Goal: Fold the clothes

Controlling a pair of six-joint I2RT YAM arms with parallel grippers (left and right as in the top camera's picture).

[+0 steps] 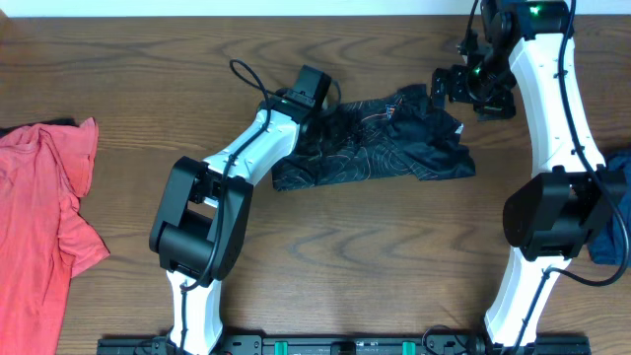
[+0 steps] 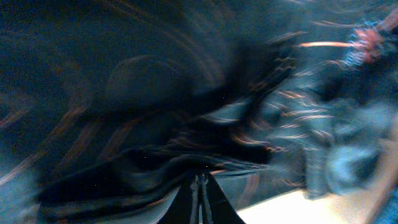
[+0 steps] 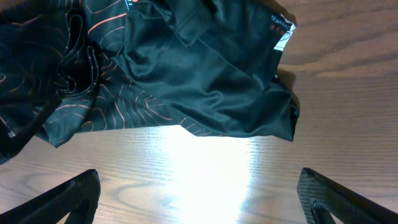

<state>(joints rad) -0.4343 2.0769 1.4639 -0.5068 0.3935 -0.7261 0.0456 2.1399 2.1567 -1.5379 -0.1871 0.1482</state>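
Right gripper (image 3: pixel 199 198) is hovering wide open over the table (image 3: pixel 205 162), with the crumpled black jersey (image 3: pixel 205 81) lying just to the lower left of it, at the overhead frame's upper centre. Left gripper (image 2: pixel 200 194) is pinching shut on the jersey's upper-left folds.

Jersey (image 3: pixel 205 81): smooth black cloth, slight sheen (orange lines); table (image 3: pixel 205 180): glossy wood grain.

A wooden table (image 1: pixel 375 266) with dark brown grain fills the scene. On its left side lies a crumpled coral-red garment (image 1: pixel 44 217), running off the left edge. At the right edge, a bit of blue cloth (image 1: pixel 616 212) shows. A black rail (image 1: pixel 325 345) runs along the near edge.
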